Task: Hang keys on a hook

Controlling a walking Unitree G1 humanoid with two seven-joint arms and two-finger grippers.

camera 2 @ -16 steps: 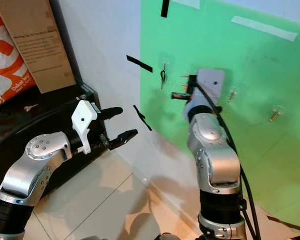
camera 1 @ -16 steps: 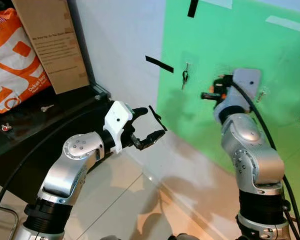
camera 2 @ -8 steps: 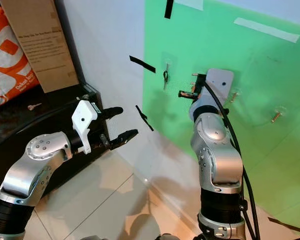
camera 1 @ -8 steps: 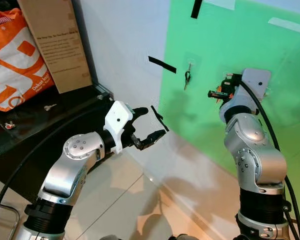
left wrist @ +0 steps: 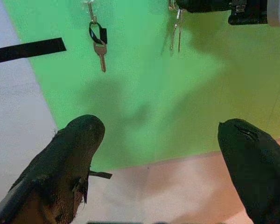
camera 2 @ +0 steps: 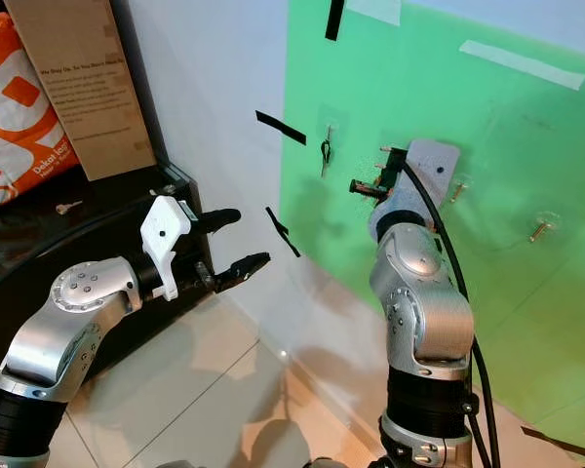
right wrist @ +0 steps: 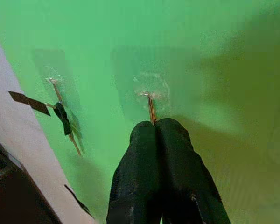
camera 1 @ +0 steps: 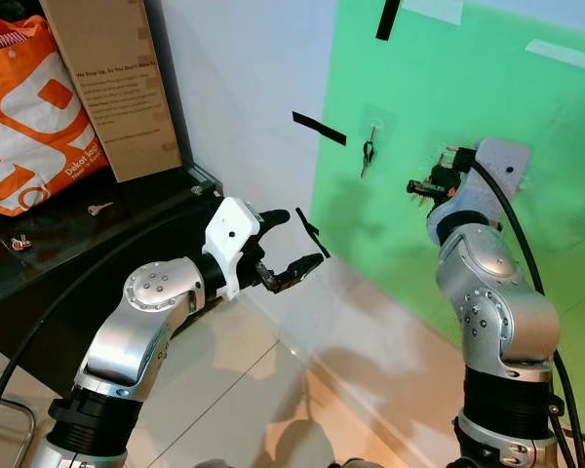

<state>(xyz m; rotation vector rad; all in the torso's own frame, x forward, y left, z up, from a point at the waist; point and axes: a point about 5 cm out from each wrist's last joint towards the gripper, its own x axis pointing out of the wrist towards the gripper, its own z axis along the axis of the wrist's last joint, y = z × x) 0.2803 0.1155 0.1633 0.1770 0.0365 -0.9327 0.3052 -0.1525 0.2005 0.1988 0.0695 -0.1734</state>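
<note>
Left gripper [camera 1: 294, 240] is waiting nearest to the camera, fingers spread wide w/ nothing between them, in front of the dark cabinet [camera 1: 39, 253] and pointing toward the wall. In the left wrist view its two black fingertips [left wrist: 79, 135] are standing well apart, and beyond them the green board [left wrist: 144, 84] is showing.

Further out, the right gripper [right wrist: 154, 127] is reaching up to the green board, fingers pressed together. In the left wrist view a pair of keys [left wrist: 175, 32] is hanging just below the tip of the right gripper, so I judge it is pinching their ring, and in the right wrist view the tip is sitting directly under a clear stick-on hook [right wrist: 150, 105], touching or nearly touching its wire; I cannot tell which. Another key [camera 1: 367, 156] w/ a black tag is already hanging on the neighbour hook [camera 1: 371, 128], to the robot's left of the gripper.

Step in hand, as I judge: setting the ring over the hook, nearly at the end. Next move is calling for a small lift so the ring is clearing the hook end, then lowering and opening slowly.

Vs. 1 s ago: the right gripper is sitting further from the hung key, though the camera is shifting too, so part of this is the view. Left gripper is holding the same pose.
</note>
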